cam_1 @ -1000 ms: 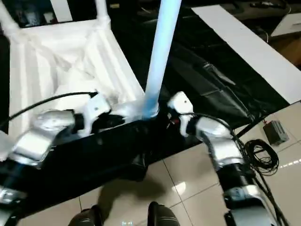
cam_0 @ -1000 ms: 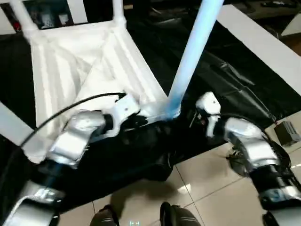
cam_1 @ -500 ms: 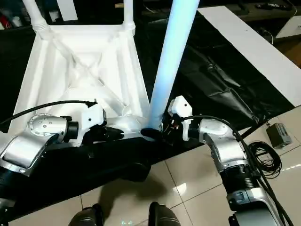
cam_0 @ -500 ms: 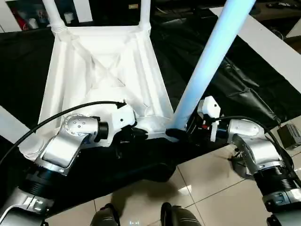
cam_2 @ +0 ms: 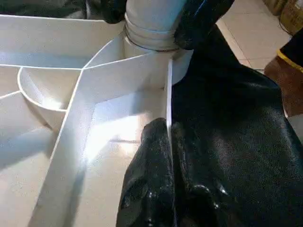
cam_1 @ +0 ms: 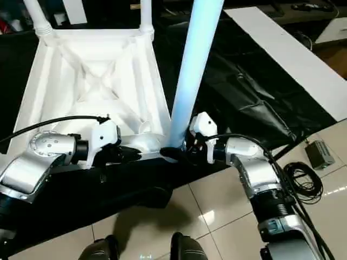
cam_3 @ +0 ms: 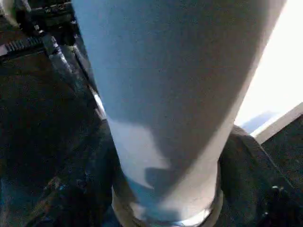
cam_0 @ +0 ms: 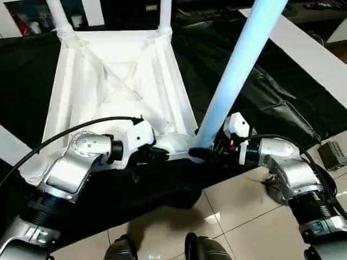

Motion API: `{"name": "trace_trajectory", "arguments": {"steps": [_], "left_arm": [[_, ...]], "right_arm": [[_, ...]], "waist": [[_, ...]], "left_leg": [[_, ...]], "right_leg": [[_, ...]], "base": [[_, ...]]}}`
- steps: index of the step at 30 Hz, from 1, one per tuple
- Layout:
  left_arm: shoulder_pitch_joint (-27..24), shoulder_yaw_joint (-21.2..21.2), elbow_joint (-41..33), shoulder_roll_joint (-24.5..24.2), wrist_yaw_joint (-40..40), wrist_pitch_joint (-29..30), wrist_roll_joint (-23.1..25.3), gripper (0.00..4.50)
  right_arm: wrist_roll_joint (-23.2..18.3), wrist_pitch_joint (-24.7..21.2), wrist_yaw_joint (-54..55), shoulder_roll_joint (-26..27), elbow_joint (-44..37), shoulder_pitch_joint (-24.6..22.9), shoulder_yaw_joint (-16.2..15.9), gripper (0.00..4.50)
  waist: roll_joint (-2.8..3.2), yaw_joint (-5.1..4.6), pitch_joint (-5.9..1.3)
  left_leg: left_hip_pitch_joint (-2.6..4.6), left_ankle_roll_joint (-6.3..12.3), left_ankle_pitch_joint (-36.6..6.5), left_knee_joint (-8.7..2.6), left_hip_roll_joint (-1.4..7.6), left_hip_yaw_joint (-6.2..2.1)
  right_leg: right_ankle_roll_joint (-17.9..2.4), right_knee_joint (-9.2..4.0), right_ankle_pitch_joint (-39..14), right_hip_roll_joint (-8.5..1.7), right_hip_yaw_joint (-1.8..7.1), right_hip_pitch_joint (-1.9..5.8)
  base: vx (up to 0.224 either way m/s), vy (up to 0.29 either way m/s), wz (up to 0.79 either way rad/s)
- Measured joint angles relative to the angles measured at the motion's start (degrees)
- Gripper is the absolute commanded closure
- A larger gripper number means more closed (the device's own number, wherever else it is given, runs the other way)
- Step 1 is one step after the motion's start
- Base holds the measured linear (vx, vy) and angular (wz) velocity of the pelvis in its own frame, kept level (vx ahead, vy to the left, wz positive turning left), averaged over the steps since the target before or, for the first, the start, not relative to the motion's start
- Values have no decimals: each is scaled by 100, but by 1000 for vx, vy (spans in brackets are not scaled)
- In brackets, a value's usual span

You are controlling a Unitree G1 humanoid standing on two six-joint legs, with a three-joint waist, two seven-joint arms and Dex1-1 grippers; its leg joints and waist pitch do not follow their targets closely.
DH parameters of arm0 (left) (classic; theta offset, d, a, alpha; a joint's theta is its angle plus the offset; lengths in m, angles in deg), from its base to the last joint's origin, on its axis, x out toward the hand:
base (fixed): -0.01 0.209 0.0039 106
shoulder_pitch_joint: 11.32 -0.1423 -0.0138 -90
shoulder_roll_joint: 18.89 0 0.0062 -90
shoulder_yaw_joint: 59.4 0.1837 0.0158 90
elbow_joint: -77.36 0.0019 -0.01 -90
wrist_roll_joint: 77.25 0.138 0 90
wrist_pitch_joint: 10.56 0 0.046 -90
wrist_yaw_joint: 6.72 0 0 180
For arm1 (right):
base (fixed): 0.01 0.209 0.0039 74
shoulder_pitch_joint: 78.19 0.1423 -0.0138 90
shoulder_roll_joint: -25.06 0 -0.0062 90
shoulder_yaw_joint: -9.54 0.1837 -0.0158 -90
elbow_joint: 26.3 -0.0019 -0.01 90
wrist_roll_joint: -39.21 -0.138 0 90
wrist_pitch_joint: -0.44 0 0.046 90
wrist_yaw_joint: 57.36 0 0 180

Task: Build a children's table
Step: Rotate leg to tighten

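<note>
The white tabletop [cam_0: 108,76] lies underside up on a black cloth. Two white legs [cam_0: 57,13] [cam_0: 165,13] stand in its far corner sockets. A third leg [cam_0: 238,59] rises from the near right corner socket [cam_2: 151,33]. My right gripper [cam_0: 203,153] is shut on this leg's flared base, one black finger [cam_3: 251,161] on each side of it. My left gripper [cam_2: 168,137] is shut on the tabletop's thin near rim wall [cam_2: 169,90], just beside that corner.
The black cloth [cam_0: 260,92] is wrinkled to the right of the tabletop. A long white board [cam_0: 314,54] lies at the far right. A grey box [cam_0: 332,154] with cables sits on the tiled floor. My feet [cam_0: 157,252] are at the bottom edge.
The camera shifted early on. My right gripper's fingers have closed in around the base of the near leg. The left gripper keeps its grip on the rim.
</note>
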Motion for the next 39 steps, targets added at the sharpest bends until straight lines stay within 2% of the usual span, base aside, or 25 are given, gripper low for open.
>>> {"name": "trace_trajectory", "arguments": {"steps": [5, 9, 12, 15, 18, 20, 21, 23, 25, 30, 34, 39], "left_arm": [[242, -42, 369, 359, -528, 165, 165, 450], [492, -61, 723, 817, -1215, 322, 410, 450], [595, -49, 860, 1045, -1558, 429, 482, 450], [864, -65, 1249, 1434, -2083, 457, 622, 450], [1014, -59, 1523, 1641, -2304, 409, 660, 450], [1046, -41, 1593, 1645, -2310, 325, 688, 450], [1051, -36, 1598, 1648, -2310, 295, 711, 450], [1026, -21, 1546, 1619, -2304, 275, 723, 450], [1015, -45, 1510, 1552, -2307, 255, 724, 450], [975, -96, 1470, 1411, -2282, 183, 726, 450], [842, -96, 1259, 1193, -2016, 136, 657, 450], [652, -82, 965, 724, -1311, -3, 438, 450]], "right_arm": [[62, 40, 1271, 613, 290, 6, 380, 184], [239, 155, 2569, 1205, 635, 157, 613, 185], [368, 250, 3233, 1401, 868, 288, 672, 185], [511, 403, 4281, 1763, 1346, 638, 853, 185], [615, 565, 4725, 1858, 1635, 814, 924, 185], [637, 668, 4760, 1879, 1741, 864, 950, 185], [645, 717, 4748, 1882, 1755, 862, 965, 150], [605, 815, 4599, 1882, 1772, 841, 1026, 115], [592, 918, 4351, 1886, 1739, 792, 1018, 109], [592, 1012, 3864, 1690, 1573, 706, 867, 50], [543, 757, 2889, 1147, 1051, 585, 575, 50], [404, 491, 1443, 323, 503, 361, 345, 50]], "waist": [[0, -72, -1], [7, -72, -8], [12, -70, -18], [13, -66, -21], [12, -43, -24], [15, -38, -27], [15, -34, -26], [16, -33, -26], [15, -45, -26], [15, -101, -25], [13, -117, -23], [15, -57, -21]], "left_leg": [[30, -40, -9, 17, 0, 1], [52, -57, 1, 17, 0, 0], [54, -64, 5, 17, -2, -1], [51, -64, 5, 19, -4, -1], [48, -64, 5, 19, -6, -3], [46, -63, 5, 15, -7, -3], [43, -63, 5, 13, -7, -5], [36, -63, 5, 11, -6, -6], [35, -63, 5, 11, -1, -7], [32, -63, 5, 10, 0, -11], [30, -64, 5, 3, 2, -16], [22, -63, 3, -21, 3, -16]], "right_leg": [[0, 31, 1, -5, 6, 7], [31, 32, -17, -5, 6, 18], [34, 28, -19, -9, 5, 20], [35, 27, -18, -10, 7, 18], [37, 27, -17, -11, 6, 20], [35, 27, -15, -11, 5, 21], [35, 28, -14, -11, 4, 21], [19, 31, 5, -10, 2, 14], [18, 31, 12, -8, -3, 12], [46, 30, 0, -4, -3, -2], [48, 28, -1, 0, -6, -3], [29, 19, 7, 3, -11, -10]], "base": [[0, 0, 0], [0, 0, 0], [0, 0, 0], [0, 0, 0], [0, 0, 0], [0, 0, 0], [0, 0, 0], [0, 0, 0], [0, 0, 0], [0, 0, 0], [0, 0, 0], [0, 0, 0]]}}
